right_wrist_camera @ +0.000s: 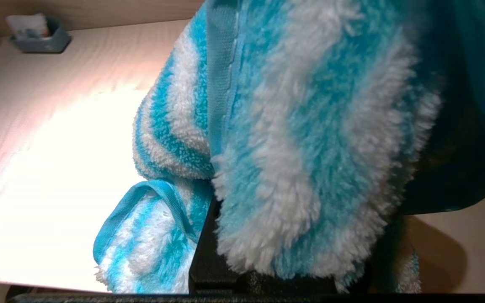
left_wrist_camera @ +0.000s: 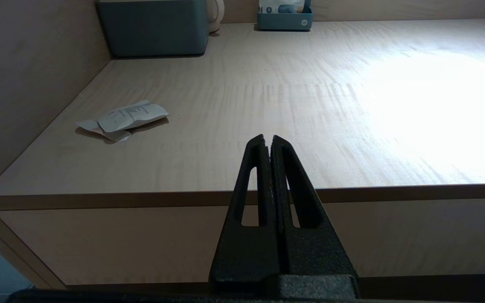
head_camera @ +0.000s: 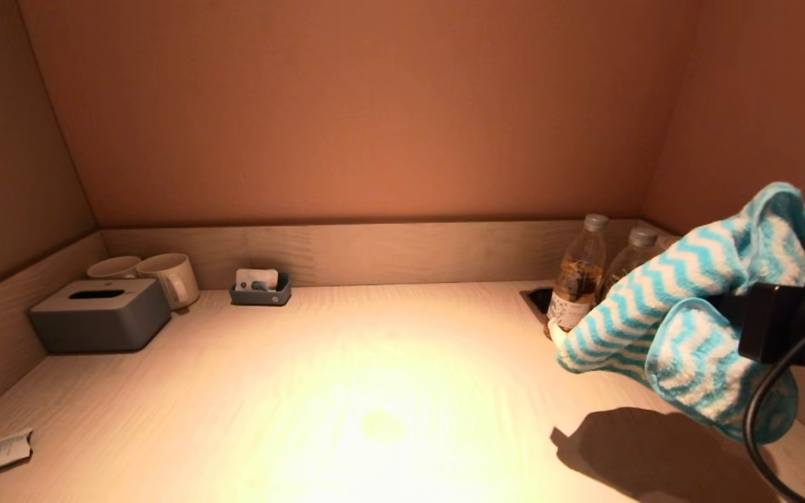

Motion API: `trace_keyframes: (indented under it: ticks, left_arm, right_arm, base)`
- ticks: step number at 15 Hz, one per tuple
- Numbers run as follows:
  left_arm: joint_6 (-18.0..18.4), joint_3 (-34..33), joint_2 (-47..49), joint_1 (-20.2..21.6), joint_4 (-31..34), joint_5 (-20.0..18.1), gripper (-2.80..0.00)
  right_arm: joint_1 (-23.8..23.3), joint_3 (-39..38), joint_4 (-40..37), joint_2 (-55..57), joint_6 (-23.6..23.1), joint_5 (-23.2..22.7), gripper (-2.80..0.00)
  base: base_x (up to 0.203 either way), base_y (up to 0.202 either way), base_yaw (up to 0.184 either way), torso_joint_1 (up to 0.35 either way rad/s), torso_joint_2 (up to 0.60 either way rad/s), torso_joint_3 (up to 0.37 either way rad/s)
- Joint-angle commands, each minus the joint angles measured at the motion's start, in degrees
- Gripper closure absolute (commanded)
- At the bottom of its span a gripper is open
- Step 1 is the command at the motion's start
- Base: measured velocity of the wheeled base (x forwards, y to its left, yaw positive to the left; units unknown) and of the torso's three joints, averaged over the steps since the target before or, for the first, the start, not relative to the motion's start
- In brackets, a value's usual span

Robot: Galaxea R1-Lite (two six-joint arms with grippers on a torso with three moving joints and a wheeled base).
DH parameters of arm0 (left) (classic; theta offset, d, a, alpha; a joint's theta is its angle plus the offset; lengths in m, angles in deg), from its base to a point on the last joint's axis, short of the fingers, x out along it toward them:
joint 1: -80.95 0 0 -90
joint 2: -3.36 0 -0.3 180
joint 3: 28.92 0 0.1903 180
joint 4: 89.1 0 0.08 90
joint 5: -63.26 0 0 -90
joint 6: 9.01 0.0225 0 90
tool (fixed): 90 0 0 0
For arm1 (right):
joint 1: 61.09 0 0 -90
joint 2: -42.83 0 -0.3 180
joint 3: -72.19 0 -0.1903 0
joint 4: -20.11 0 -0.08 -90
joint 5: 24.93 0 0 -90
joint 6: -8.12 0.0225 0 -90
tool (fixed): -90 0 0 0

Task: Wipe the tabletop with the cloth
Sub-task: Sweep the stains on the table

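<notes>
We record a fluffy cloth (head_camera: pixel 682 314) in turquoise and white zigzag stripes with turquoise edging. The wooden tabletop (head_camera: pixel 346 391) is pale beige with fine grain. On that tabletop: a dark grey tissue box (head_camera: pixel 100 314), two cream mugs (head_camera: pixel 165 278), a crumpled white printed paper (left_wrist_camera: pixel 122 120).

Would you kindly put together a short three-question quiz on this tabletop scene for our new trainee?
1. True or false: the striped cloth is lying flat on the tabletop.
2. Which tool carries the cloth? A) left tool B) right tool
3. Fill in: beside the tissue box stand two ____.

Key:
1. False: it hangs raised above the surface, casting a shadow below.
2. B: the left tool is shut, empty, parked off the front edge.
3. Mugs.
</notes>
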Motion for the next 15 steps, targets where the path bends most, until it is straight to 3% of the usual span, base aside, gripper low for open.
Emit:
trace_keyframes:
  ticks: [1,12,15]
  left_arm:
    - [0.0,0.0,0.0,0.0,0.0,0.0,0.00]
    - [0.0,0.0,0.0,0.0,0.0,0.0,0.00]
    - [0.0,0.0,0.0,0.0,0.0,0.0,0.00]
  right_arm:
    - [3.6,1.2,-2.6,-1.4,0.0,-0.7,0.00]
    - [10.3,9.4,-2.8,7.7,0.5,-0.6,0.00]
    - [12.7,13.3,-2.8,14.6,0.6,-0.6,0.00]
  base:
    - [0.000,0.000,0.000,0.000,0.00,0.000]
    - [0.000,0.000,0.000,0.000,0.00,0.000]
    - [0.000,0.000,0.000,0.000,0.00,0.000]
